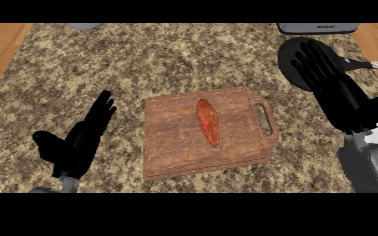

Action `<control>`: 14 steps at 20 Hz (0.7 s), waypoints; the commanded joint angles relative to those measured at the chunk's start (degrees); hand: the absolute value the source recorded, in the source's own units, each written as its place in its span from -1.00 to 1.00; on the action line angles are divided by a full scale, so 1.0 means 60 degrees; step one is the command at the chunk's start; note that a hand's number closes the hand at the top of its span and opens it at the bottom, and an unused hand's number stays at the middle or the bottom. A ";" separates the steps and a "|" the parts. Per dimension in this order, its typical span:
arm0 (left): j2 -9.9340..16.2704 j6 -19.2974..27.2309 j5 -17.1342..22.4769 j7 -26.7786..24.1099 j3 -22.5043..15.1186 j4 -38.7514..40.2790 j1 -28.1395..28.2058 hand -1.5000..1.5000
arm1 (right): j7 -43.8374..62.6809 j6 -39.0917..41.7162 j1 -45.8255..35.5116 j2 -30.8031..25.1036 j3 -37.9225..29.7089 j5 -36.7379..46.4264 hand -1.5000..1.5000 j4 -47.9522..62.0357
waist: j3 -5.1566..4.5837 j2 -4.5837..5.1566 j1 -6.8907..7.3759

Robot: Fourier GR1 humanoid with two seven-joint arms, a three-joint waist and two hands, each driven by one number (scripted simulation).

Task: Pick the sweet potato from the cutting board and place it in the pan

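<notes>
As right robot hand (325,75) hangs wide over pan (292,55), sweet potato (207,121) ungrasped on cutting board (177,140), slim shape → may roll from fingers.

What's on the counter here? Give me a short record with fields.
sweet potato: lying on the cutting board, untouched
cutting board: wooden, handle slot toward the right, mid-counter
pan: black, far right, partly hidden by the right hand
left hand: open, left of the board, holding nothing
right hand: open, fingers over the pan, holding nothing
</notes>
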 commanded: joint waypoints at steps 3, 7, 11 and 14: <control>0.0639 -0.0234 -0.0928 0.0276 -0.0061 -0.0068 -0.0948 0.00 | 0.1229 -0.0870 -0.1352 0.0139 0.0576 0.1224 -1.00 0.1970 | -0.0034 0.0066 0.0549; 0.1000 -0.0589 -0.1241 0.0177 -0.0233 0.0067 -0.1375 0.00 | 0.1998 -0.0501 -0.1508 -0.2130 0.2405 0.4390 -1.00 0.2686 | -0.0328 0.0238 0.0869; 0.1181 -0.0848 -0.1225 0.0492 0.0048 0.0445 -0.1988 0.00 | 0.1672 -0.3714 -0.1321 0.0145 0.2880 0.5982 1.00 0.3622 | -0.0033 0.0092 0.0471; 0.0709 -0.0667 -0.1717 0.0384 -0.0248 0.0667 -0.1737 0.00 | 0.1183 -0.4506 -0.0959 0.1109 0.2880 0.6204 -1.00 0.4042 | -0.0032 0.0022 0.0355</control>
